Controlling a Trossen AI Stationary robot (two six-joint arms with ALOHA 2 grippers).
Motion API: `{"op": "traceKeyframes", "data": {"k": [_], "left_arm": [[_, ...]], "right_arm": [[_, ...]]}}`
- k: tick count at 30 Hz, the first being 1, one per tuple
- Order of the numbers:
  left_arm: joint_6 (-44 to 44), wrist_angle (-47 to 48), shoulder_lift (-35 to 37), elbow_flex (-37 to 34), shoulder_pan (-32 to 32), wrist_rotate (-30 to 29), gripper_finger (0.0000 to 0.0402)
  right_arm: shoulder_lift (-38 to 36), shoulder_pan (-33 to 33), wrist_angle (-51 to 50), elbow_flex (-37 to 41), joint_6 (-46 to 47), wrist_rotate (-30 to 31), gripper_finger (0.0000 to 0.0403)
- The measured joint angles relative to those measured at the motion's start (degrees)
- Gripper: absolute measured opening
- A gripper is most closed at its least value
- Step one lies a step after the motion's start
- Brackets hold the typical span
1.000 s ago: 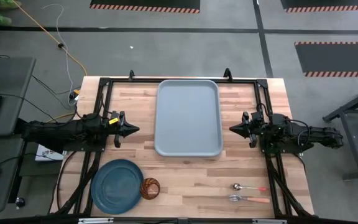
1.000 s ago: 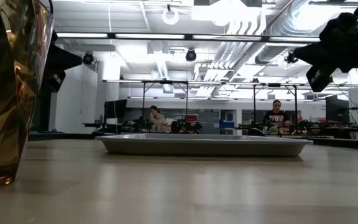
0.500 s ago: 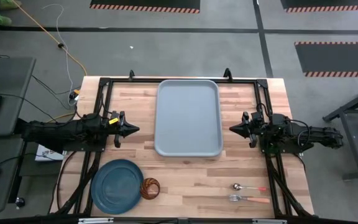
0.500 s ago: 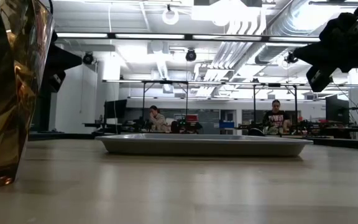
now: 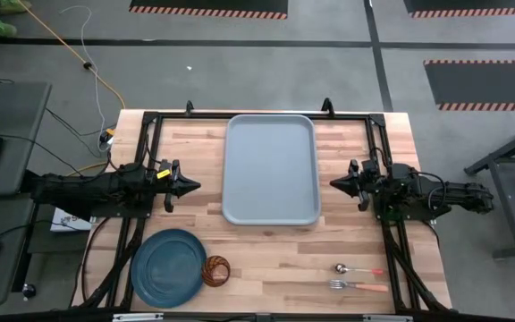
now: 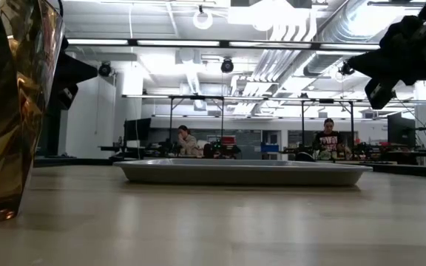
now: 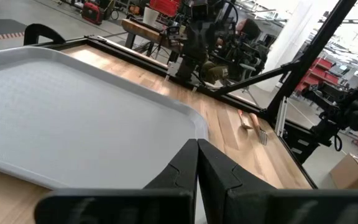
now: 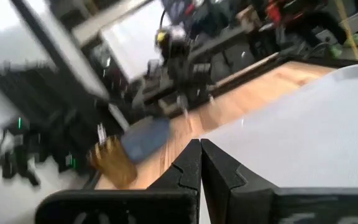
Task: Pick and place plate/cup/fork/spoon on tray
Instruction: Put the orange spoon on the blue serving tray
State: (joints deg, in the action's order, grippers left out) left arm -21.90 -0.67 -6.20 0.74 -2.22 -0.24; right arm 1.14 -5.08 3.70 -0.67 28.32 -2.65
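Observation:
The pale grey-blue tray (image 5: 271, 168) lies on the table's far middle, with nothing on it. The dark teal plate (image 5: 168, 266) lies at the near left, with the amber cup (image 5: 216, 270) standing at its right rim. The spoon (image 5: 358, 269) and the fork (image 5: 358, 286) lie side by side at the near right. My left gripper (image 5: 195, 186) is shut and hovers left of the tray. My right gripper (image 5: 333, 185) is shut and hovers right of the tray. Both are empty.
A black metal frame (image 5: 257, 114) runs along the table's far edge and both sides. Bare wood lies between the tray and the near things. In the low view the cup (image 6: 9, 111) stands close at the left, and people sit at benches far behind.

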Motion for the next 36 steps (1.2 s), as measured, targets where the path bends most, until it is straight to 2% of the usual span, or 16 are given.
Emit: {"op": "traceKeyframes", "data": {"k": [3, 8, 10, 12, 15, 18, 21, 24, 27, 31, 36], "left_arm": [[0.0, 0.0, 0.0, 0.0, 0.0, 0.0, 0.0001], [0.0, 0.0, 0.0, 0.0, 0.0, 0.0, 0.0001], [0.0, 0.0, 0.0, 0.0, 0.0, 0.0, 0.0001], [0.0, 0.0, 0.0, 0.0, 0.0, 0.0, 0.0001], [0.0, 0.0, 0.0, 0.0, 0.0, 0.0, 0.0001], [0.0, 0.0, 0.0, 0.0, 0.0, 0.0, 0.0001], [0.0, 0.0, 0.0, 0.0, 0.0, 0.0, 0.0001], [0.0, 0.0, 0.0, 0.0, 0.0, 0.0, 0.0001], [0.0, 0.0, 0.0, 0.0, 0.0, 0.0, 0.0001], [0.0, 0.0, 0.0, 0.0, 0.0, 0.0, 0.0001], [0.0, 0.0, 0.0, 0.0, 0.0, 0.0, 0.0001]], "right_arm": [[0.0, 0.0, 5.8, 0.0, 9.0, 5.0, 0.0000], [0.0, -0.2, 18.3, 0.0, 20.6, 19.5, 0.0000], [1.0, -0.2, 26.2, -0.3, 24.8, 20.6, 0.0000], [3.6, 0.5, 28.0, -3.6, 25.7, 18.5, 0.0001], [11.1, 3.0, 19.2, -14.0, 24.4, 14.2, 0.0011], [22.3, 6.4, -0.2, -27.8, 23.9, 8.4, 0.0038], [34.4, 10.9, -22.0, -41.7, 24.0, -1.9, 0.0074], [46.3, 17.7, -41.8, -51.9, 28.3, -11.5, 0.0107], [56.0, 26.7, -54.1, -57.8, 32.6, -15.3, 0.0127], [65.0, 39.4, -56.5, -59.6, 39.3, -14.7, 0.0140], [74.2, 52.4, -50.0, -58.4, 47.6, -6.3, 0.0142]]}}
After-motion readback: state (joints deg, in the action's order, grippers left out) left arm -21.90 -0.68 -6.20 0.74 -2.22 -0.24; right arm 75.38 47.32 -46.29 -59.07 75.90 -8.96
